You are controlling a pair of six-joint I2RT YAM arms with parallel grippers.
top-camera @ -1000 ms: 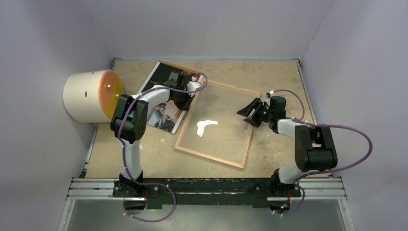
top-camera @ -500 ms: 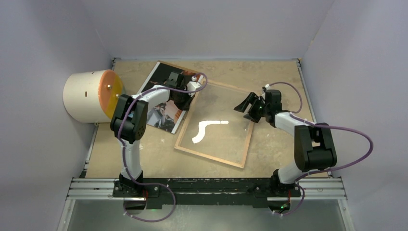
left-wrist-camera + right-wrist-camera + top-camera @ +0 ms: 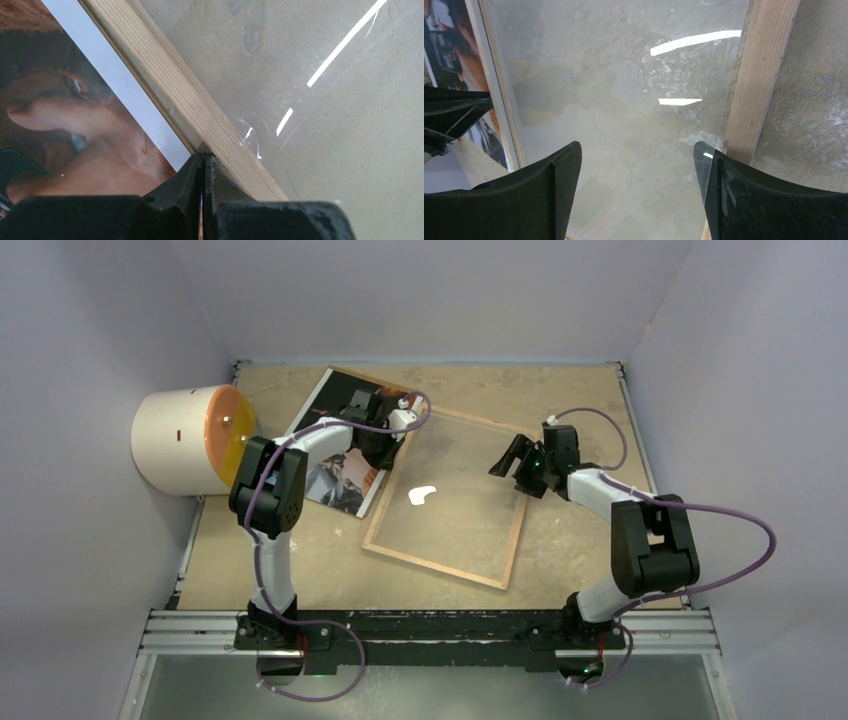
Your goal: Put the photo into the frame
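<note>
Overhead: the photo (image 3: 335, 483) lies face up beneath the left gripper (image 3: 385, 452), outside the frame (image 3: 440, 567); insertion not begun. Left wrist: fingers (image 3: 185, 185) pressed together, tips at the frame's rail; right wrist: right gripper (image 3: 636, 150) spread wide above the glass (image 3: 624, 75). Next, probably, pinch the frame's right rail.
</note>
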